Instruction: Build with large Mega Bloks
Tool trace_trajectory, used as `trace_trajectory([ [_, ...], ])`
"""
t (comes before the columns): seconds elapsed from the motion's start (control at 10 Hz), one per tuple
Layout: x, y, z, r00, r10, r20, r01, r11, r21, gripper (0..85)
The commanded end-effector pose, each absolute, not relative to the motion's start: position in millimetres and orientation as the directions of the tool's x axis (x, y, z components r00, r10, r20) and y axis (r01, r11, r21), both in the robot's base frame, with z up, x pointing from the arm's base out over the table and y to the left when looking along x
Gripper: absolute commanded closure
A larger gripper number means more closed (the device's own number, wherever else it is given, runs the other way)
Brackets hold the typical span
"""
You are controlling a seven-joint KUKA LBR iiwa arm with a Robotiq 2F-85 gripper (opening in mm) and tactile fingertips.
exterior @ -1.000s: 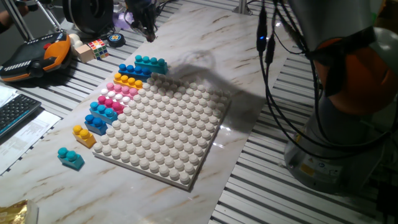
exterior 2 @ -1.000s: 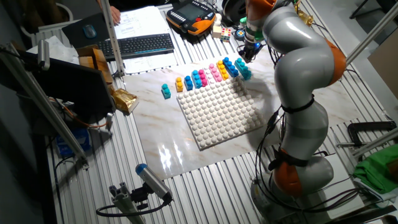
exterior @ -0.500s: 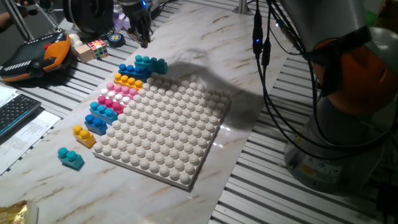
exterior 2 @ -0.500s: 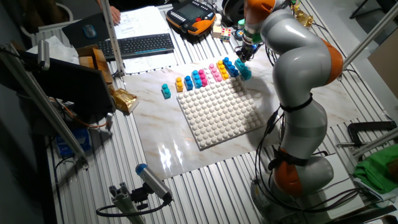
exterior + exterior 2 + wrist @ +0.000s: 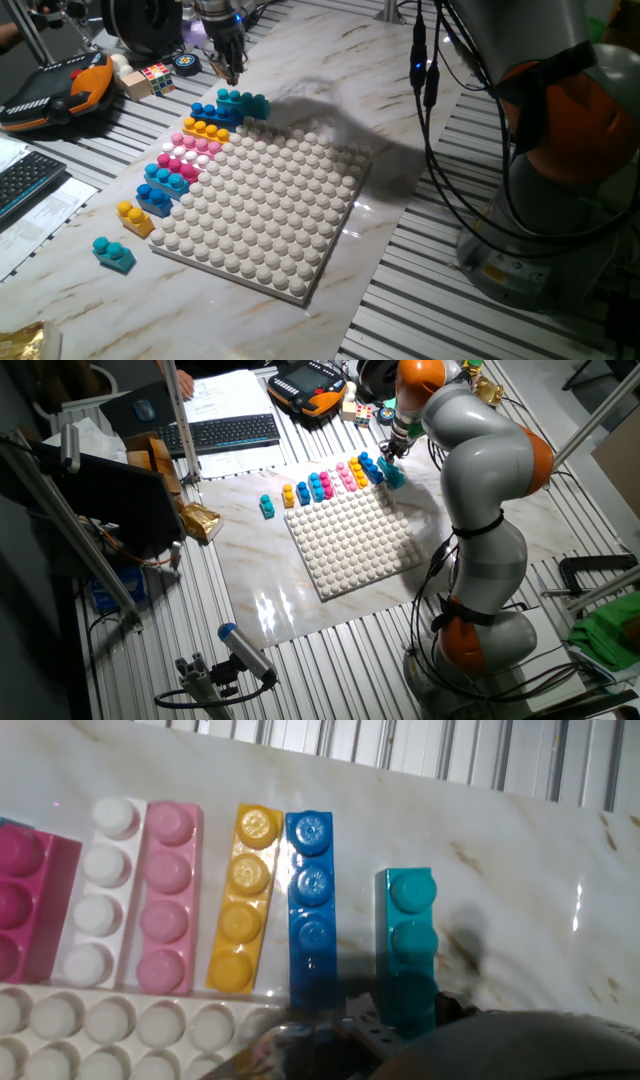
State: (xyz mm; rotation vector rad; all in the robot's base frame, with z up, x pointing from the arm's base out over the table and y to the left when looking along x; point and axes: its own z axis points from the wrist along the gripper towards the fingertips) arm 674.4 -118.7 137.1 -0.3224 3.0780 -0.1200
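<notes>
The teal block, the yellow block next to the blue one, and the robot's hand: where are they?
teal block (image 5: pixel 410 935), hand view, middle stud.
yellow block (image 5: pixel 242 900), hand view, between its middle studs.
hand (image 5: pixel 231 72), one fixed view, fingertips.

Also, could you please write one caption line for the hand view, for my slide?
Hand view: pink brick, yellow brick, blue brick and teal brick lined up on the marble table.

Marble-look tabletop carries white studded baseplate; loose teal brick and yellow brick beside its edge.
</notes>
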Motion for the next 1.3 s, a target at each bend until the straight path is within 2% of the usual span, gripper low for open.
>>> trace_trajectory([
  [0.0, 676, -121, 135, -0.976, -0.214, -0.037, -0.210, 0.975, -0.078, 46.3],
  [0.3, 678, -123, 135, -0.978, -0.209, -0.029, -0.206, 0.975, -0.080, 46.3],
  [0.6, 678, -123, 135, -0.984, -0.178, 0.020, -0.179, 0.980, -0.082, 44.7],
  [0.9, 680, -124, 131, -0.981, -0.191, 0.002, -0.191, 0.978, -0.084, 37.3],
  [1.2, 686, -127, 115, -0.978, -0.207, -0.024, -0.204, 0.975, -0.085, 34.7],
])
